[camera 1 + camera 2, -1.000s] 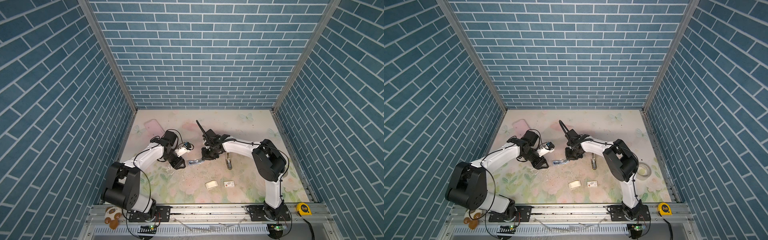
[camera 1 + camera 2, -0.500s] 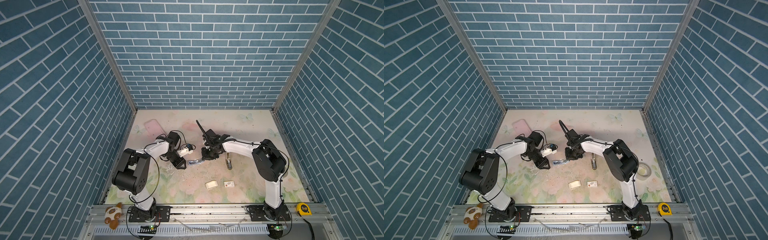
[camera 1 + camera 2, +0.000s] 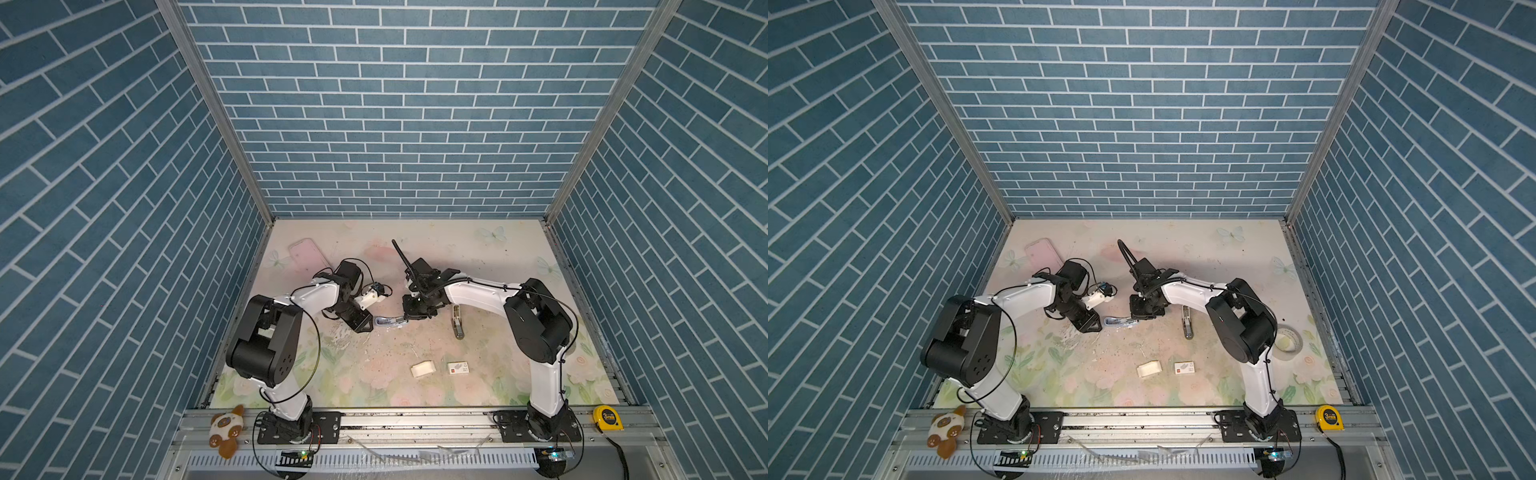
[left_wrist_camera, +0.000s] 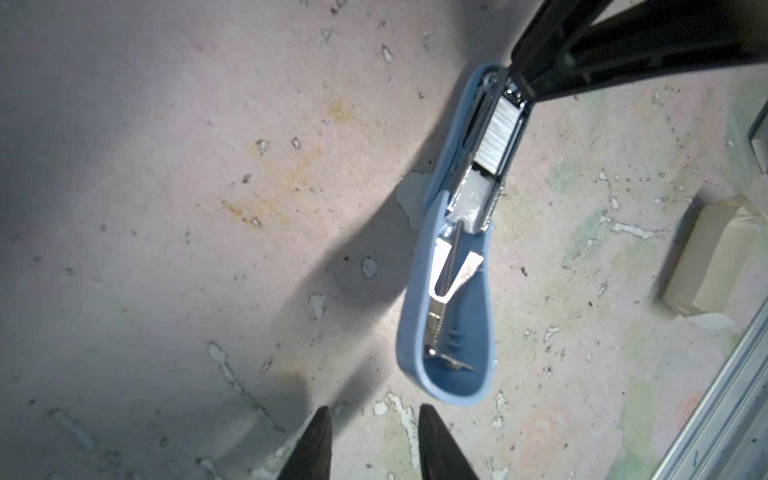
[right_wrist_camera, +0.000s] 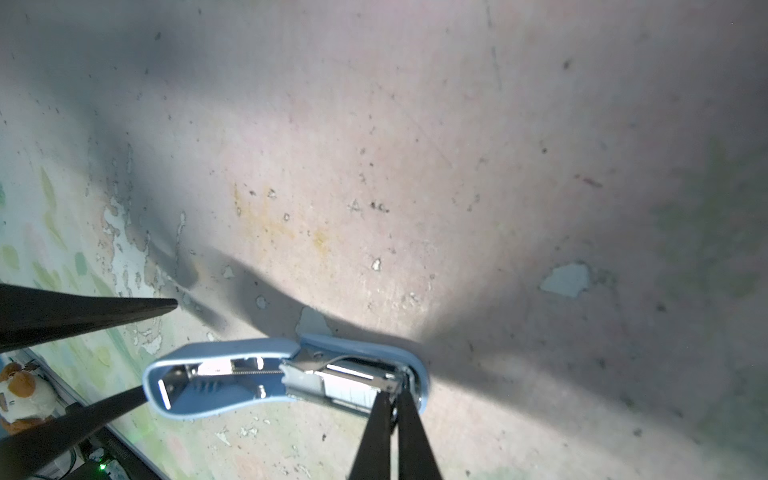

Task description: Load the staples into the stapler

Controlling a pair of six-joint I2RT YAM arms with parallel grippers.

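Now left gripper (image 4: 373, 410) nearer stapler (image 4: 451, 328)

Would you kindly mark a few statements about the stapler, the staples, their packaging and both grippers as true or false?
1. The blue stapler lies opened on the table, with a strip of staples in its channel. True.
2. The left gripper has its fingers clamped on the stapler's lid. False: the fingers stand apart by the lid end, with nothing between them.
3. The right gripper has its fingers shut, with the tips at the channel end of the stapler. True.
4. The red-marked sleeve is stacked on the white tray. False: they lie side by side, apart.
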